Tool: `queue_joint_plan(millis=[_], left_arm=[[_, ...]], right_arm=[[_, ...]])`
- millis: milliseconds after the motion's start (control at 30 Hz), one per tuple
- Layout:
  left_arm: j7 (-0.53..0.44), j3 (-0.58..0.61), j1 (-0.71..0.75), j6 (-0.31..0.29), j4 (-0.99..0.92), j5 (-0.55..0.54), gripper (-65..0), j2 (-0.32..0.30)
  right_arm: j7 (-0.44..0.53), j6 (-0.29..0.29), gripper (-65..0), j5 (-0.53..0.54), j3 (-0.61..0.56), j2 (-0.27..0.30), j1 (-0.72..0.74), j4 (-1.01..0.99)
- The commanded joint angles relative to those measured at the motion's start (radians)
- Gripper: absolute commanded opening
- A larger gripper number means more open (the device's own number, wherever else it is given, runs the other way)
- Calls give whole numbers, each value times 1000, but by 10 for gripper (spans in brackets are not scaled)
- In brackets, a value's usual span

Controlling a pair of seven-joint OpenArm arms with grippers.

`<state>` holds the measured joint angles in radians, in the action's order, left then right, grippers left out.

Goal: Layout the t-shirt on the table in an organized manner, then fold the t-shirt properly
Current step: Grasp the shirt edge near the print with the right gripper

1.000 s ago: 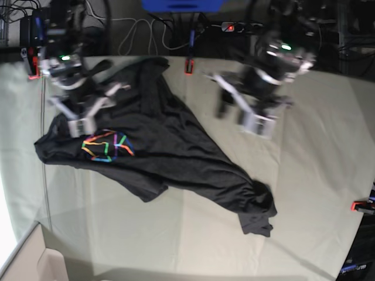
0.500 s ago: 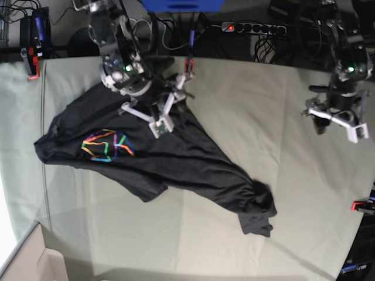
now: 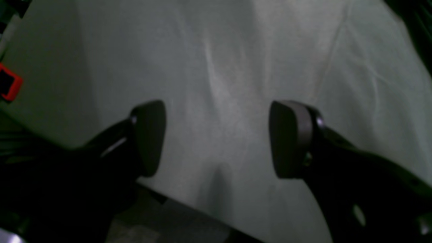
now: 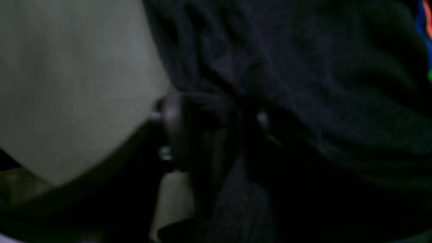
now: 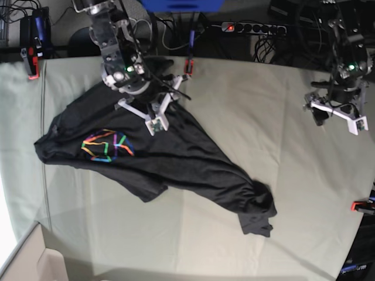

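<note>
**Currently: right arm at the shirt's far edge, left arm parked off the cloth**

Currently the large black soft-fabric t-shirt [image 5: 158,155] lies crumpled on the wide table covered in pale greenish-grey creased cloth [image 5: 258,117], on my right arm's side. It is bunched into a rough wedge, one end trailing toward the near middle of the table. Its small rainbow-coloured line graphic [image 5: 107,145] faces up.

Right gripper [image 5: 157,114]: down on the shirt's far edge. From the right wrist view, dark fabric fills the gap between the pads and the jaws are still about half open and closing, so I judge it is about to pinch a fold there. The picture is dark and blurred, so I cannot confirm this. My reading is that this edge was chosen so the bunched cloth can be drawn out flat.

Left gripper [image 3: 217,138]: jaws wide apart, nothing between them, only bare table cloth beneath. It hangs well apart from the shirt, near the table's side edge. I judge it is standing clear, not yet engaged.

Count:
- t-shirts: one
- grippers: two
- red-orange clamps at the table's edges [image 5: 188,66]: three seen in the base view; one [image 3: 9,82] shows in the left wrist view.

Layout not yet done; folding not begun.
</note>
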<state>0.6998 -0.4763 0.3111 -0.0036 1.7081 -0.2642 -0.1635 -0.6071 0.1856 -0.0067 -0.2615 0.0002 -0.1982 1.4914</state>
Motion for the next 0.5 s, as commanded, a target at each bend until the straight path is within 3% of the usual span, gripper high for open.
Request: queue_joint_plan(millis=[0,67,200,333,467], left_arm=[[-19,-3,-17,-2,16,-1,-189,-11],[-18,-3,-23,-2,16,-1,-189,-11],[-19,-3,-39,-2,16,-1,-183,-9],[-21,-3,-59,-2,-7,-1,-183,-9],[-21,-3,-96,-2,-26,-1,-183,-9]], right_arm=[[13,-1,-539,7,-3,-1,-8,19],[13,-1,-650,7,-3,17,-24,19],[13,2,-650,7,-3,60,-83,82],[13,67,-650,9,8,120,-185,279],[13,85,-650,7,37,182,-266,400]])
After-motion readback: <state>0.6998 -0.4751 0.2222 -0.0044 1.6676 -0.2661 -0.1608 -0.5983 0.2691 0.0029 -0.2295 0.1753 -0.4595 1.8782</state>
